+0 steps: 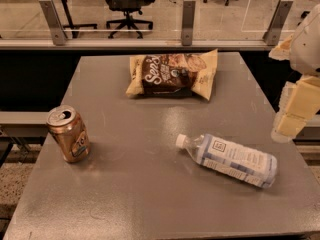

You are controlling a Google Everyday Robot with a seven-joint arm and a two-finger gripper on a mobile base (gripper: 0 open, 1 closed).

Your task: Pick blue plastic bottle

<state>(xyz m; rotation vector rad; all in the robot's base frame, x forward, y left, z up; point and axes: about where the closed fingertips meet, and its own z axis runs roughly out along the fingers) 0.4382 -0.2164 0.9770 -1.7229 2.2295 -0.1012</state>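
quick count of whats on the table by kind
plastic bottles: 1, the blue plastic bottle, lying on its side
drink cans: 1, the gold-brown can, upright
snack bags: 1, the snack bag, lying flat
total: 3
Not counted: the gripper is at the right edge of the table, apart from the bottle.

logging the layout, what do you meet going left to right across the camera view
can → chip bag → bottle → gripper, at the right edge of the view, apart from the bottle
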